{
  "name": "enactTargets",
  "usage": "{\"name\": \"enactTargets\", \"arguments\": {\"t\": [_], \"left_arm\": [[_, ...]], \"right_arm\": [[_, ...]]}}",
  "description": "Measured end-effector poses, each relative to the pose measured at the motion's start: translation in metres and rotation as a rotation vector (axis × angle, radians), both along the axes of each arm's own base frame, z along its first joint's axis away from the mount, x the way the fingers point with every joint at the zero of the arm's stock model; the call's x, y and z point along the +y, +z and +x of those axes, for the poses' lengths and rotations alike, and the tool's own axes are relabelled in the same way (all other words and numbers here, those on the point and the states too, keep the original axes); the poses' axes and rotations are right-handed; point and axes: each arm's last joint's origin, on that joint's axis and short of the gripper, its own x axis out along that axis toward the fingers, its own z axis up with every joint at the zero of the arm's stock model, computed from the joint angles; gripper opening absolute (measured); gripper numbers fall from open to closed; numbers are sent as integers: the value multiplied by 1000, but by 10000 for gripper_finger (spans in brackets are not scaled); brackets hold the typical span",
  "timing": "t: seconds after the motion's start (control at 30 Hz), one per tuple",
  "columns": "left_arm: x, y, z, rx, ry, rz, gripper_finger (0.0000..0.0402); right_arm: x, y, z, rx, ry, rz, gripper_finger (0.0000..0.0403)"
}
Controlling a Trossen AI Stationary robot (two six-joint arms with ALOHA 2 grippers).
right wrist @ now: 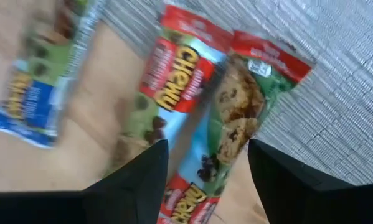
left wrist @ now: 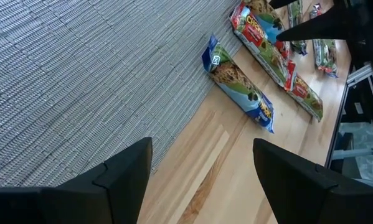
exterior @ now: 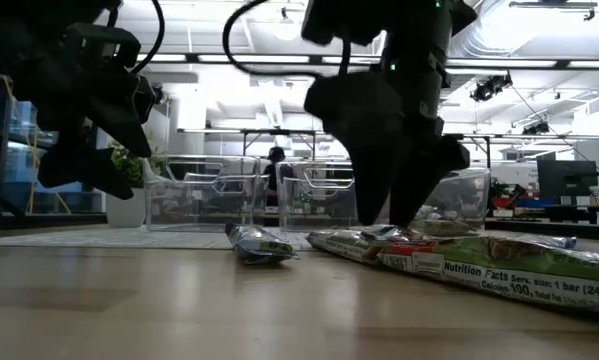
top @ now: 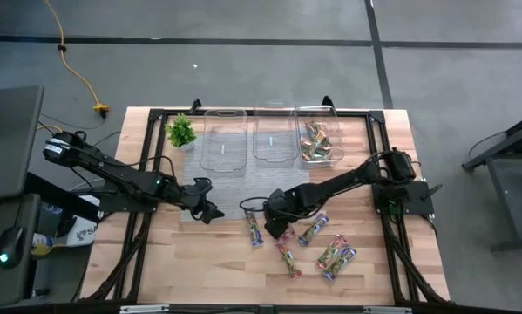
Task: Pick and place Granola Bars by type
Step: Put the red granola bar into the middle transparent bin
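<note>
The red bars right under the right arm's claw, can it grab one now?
Probably yes. The right gripper hangs open just above the two red-topped bars, which lie side by side where the wood meets the grey mat. Nothing covers them, though gripping only one may be fiddly.

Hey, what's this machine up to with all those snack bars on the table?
It is sorting granola bars into clear tubs at the back; one tub already holds several. The right tool hangs open just above two red-ended bars lying side by side at the edge of a grey mat, holding nothing. The left tool waits open over the table nearby, also empty. More bars lie loose on the wood.
</note>
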Motion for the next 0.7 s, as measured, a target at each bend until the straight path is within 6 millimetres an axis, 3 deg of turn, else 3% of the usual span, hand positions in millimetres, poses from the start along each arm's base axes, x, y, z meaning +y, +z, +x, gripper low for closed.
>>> {"name": "enactTargets", "arguments": {"t": [0.27,0.43,0.7], "left_arm": [[-1,0,0,-3,-13,-12,271],[-1,1,0,-3,-15,-15,271],[-1,1,0,-3,-16,-15,271]], "right_arm": [[-3,-20,3,68,4,11,207],[-3,-21,3,71,-7,-3,202],[-3,-21,1,82,-15,5,157]]}}
